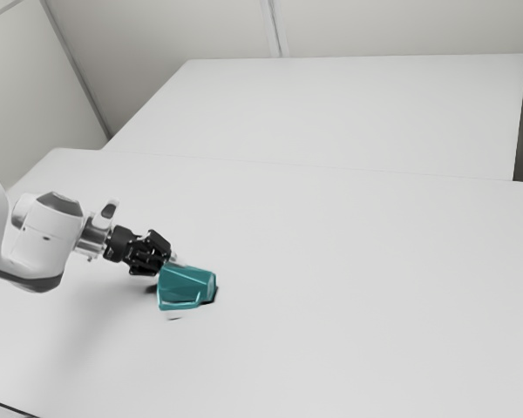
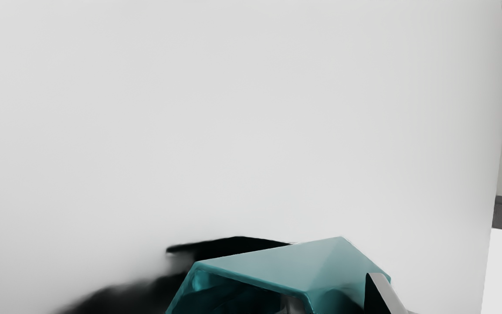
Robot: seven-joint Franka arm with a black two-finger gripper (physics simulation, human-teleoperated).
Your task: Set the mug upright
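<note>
The teal mug (image 1: 186,286) lies on its side on the white desk (image 1: 331,252), its wider, open end directed toward the exterior view's left and its narrower base toward the exterior view's right. The mug is not upright. The arm (image 1: 48,235) enters from the exterior view's left, and the black tool (image 1: 174,261) reaches the upper side of the mug at the open end. In the wrist view, the faceted body and the dark interior of the mug are visible at the tool. The fingers of the tool stand apart: one finger (image 2: 384,294) lies outside the mug, beside its wall, while a grey part visible within the mouth appears to be the other, with the wall between them. Whether either finger touches the wall cannot be determined. A dark shadow (image 2: 133,296) falls on the desk beside the mug. Behind the desk, in the exterior view, are a second white surface (image 1: 357,104) and a pale room wall (image 1: 157,35).
</note>
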